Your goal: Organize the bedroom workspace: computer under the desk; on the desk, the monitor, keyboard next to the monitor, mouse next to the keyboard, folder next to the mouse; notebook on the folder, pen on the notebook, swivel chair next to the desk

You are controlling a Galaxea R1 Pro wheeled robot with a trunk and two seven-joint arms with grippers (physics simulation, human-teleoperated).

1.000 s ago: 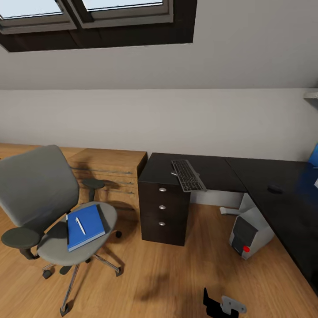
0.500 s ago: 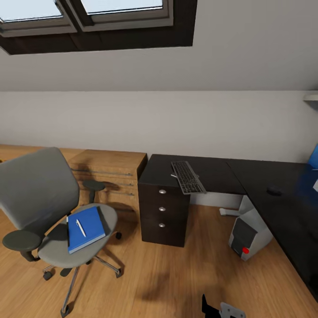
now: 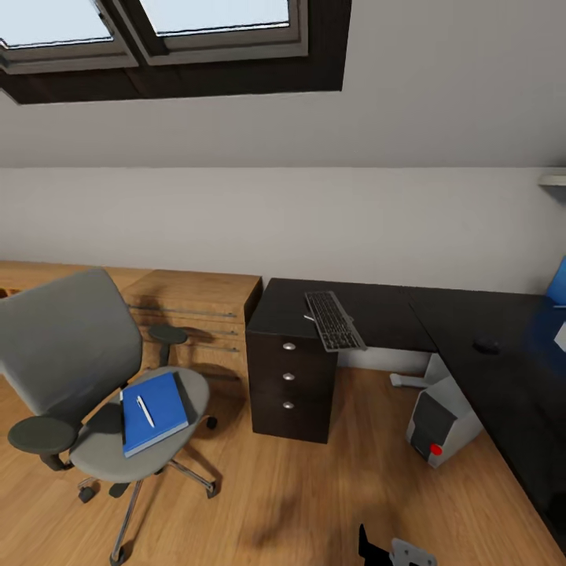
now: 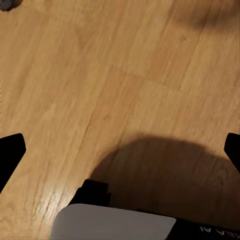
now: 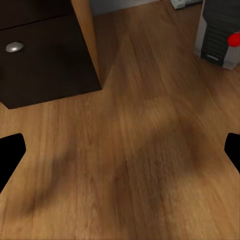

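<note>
The grey swivel chair (image 3: pixel 75 369) stands on the floor, left of the desk. On its seat lies the blue folder (image 3: pixel 155 402) with the white pen (image 3: pixel 145 411) on top. A dark grey strip, apparently a shadow (image 3: pixel 182 391), shows at the folder's right edge. The keyboard (image 3: pixel 334 320) lies on the black desk (image 3: pixel 377 303), overhanging its front edge. The mouse (image 3: pixel 486 344) sits on the desk's right wing. The computer (image 3: pixel 440 420) stands under the desk. The monitor is partly in view at the head view's right edge. My left gripper (image 4: pixel 120 150) and right gripper (image 5: pixel 120 150) are open over bare floor.
A light wooden cabinet (image 3: pixel 196 306) stands between the chair and the black drawer unit (image 3: pixel 289 381). The right wrist view has that drawer unit (image 5: pixel 45 60) and the computer (image 5: pixel 220 40) ahead. A black and grey part of my right arm (image 3: pixel 397 548) shows low in the head view.
The whole head picture has shifted a little, so the camera has moved. The chair, folder, keyboard and computer keep their places relative to each other.
</note>
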